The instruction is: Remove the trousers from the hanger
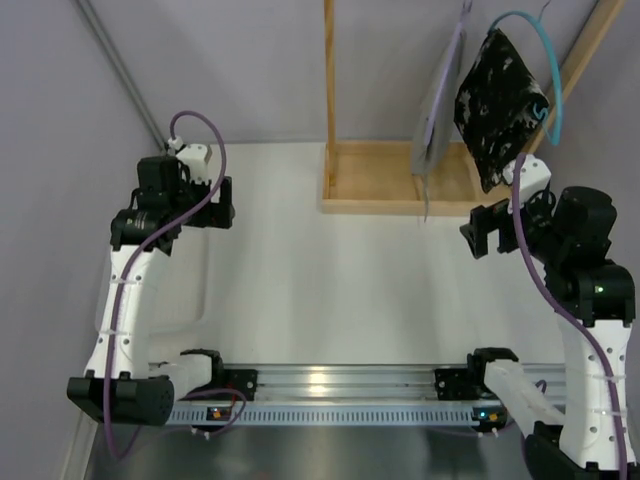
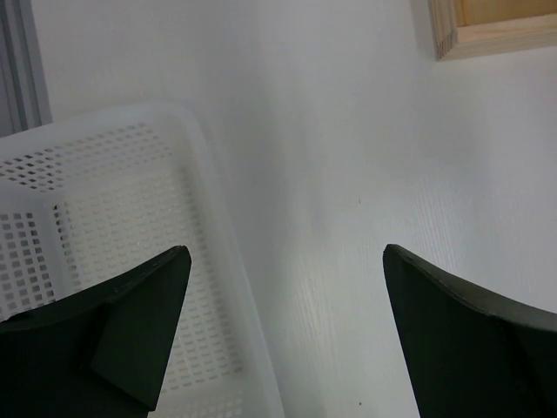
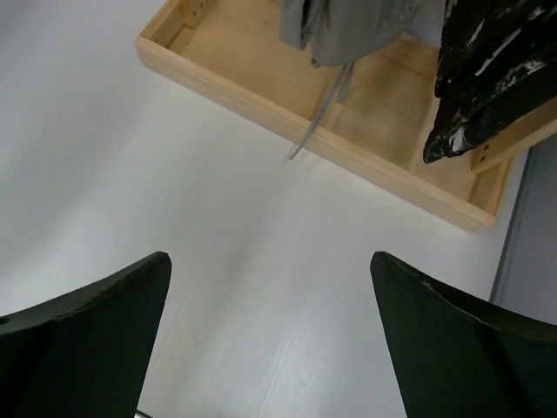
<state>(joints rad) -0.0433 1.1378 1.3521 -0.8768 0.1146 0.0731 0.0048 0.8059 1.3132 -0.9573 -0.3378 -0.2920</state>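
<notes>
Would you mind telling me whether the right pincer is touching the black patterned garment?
Apart. The right wrist view shows bare table between the right pincer and the black patterned garment.

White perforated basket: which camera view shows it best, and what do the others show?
The left wrist view: the white perforated basket fills its left half, rim and holes sharp. The top external view shows only a faint outline, partly under the left arm. The right wrist view does not show it.

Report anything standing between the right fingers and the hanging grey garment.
Nothing visible blocks it. The right gripper, fingers open, faces bare table, with the grey garment hanging ahead over the wooden tray. The black patterned garment hangs beside the path, not across it.
</notes>
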